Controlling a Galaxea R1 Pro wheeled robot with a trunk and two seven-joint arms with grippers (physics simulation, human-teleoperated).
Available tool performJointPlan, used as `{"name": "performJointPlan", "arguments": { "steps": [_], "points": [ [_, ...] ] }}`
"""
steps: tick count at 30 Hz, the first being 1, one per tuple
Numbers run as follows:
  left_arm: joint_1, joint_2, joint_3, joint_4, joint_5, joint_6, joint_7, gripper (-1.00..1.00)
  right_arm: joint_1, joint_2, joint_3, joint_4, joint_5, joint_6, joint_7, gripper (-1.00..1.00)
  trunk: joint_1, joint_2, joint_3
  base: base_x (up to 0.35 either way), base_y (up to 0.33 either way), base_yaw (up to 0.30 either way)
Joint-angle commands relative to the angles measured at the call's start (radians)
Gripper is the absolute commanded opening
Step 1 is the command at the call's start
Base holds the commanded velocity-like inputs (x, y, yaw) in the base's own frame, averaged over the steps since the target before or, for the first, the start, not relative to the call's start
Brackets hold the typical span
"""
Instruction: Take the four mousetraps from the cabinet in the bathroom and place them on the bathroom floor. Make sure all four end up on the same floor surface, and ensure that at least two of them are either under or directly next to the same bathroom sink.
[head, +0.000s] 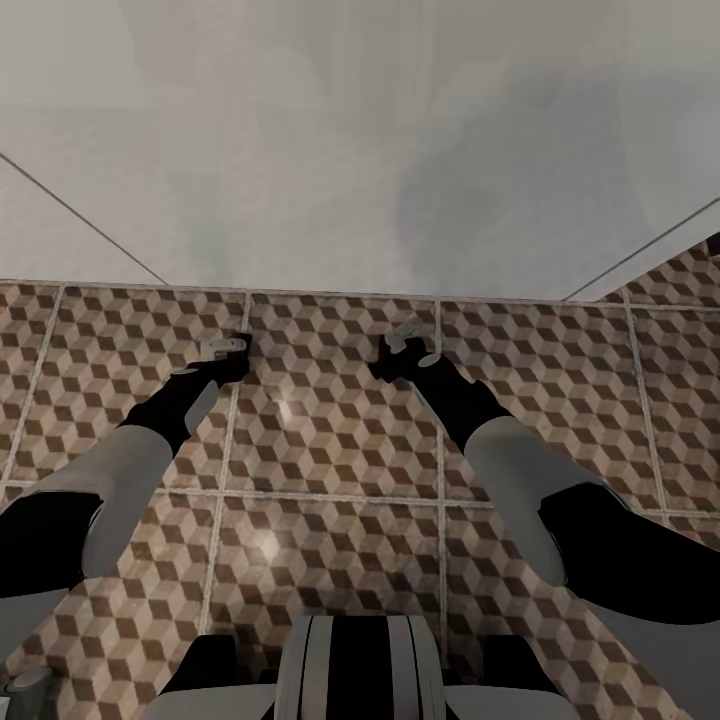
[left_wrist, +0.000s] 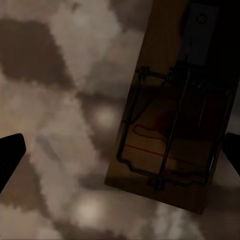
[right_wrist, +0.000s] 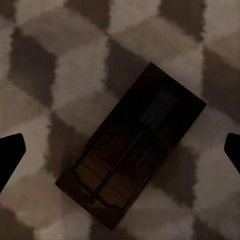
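2 traps on the tiles, both grippers wide open over them

near, the left gripper (head: 228, 349) and right gripper (head: 408, 345) hang low over the floor (head: 330, 440), jaws spread and empty; 1 trap (left_wrist: 172, 115) lies flat under the left, another trap (right_wrist: 131, 166) under the right, likely just set down. beyond stands a white front (head: 360, 150), perhaps the sink's; nothing blocks.
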Motion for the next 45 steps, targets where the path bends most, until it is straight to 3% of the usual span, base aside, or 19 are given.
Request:
{"name": "performJointPlan", "arguments": {
  "steps": [1, 14, 22, 45],
  "points": [
    [0.000, 0.002, -0.008, 0.029, 0.000, 0.003, 0.013, 1.00, 0.000, 0.000, 0.000, -0.002, 0.011, 0.006, 0.005, 1.00, 0.000, 0.000, -0.001, 0.000, 0.000, 0.000],
    [0.000, 0.001, -0.011, 0.026, -0.001, -0.049, 0.013, 1.00, 0.000, 0.000, 0.000, -0.002, 0.011, 0.006, 0.005, 1.00, 0.000, 0.000, -0.001, 0.000, 0.000, 0.000],
    [0.000, 0.000, -0.041, -0.012, -0.003, -0.126, 0.014, 1.00, 0.000, 0.000, 0.000, -0.002, 0.011, 0.006, 0.005, 1.00, 0.000, 0.000, -0.001, -0.003, 0.000, 0.000],
    [0.000, 0.001, -0.050, -0.015, -0.003, -0.139, 0.014, 1.00, 0.000, 0.000, 0.000, -0.002, 0.011, 0.007, 0.005, 1.00, 0.000, 0.000, -0.001, -0.202, 0.000, 0.000]
  ]
}}
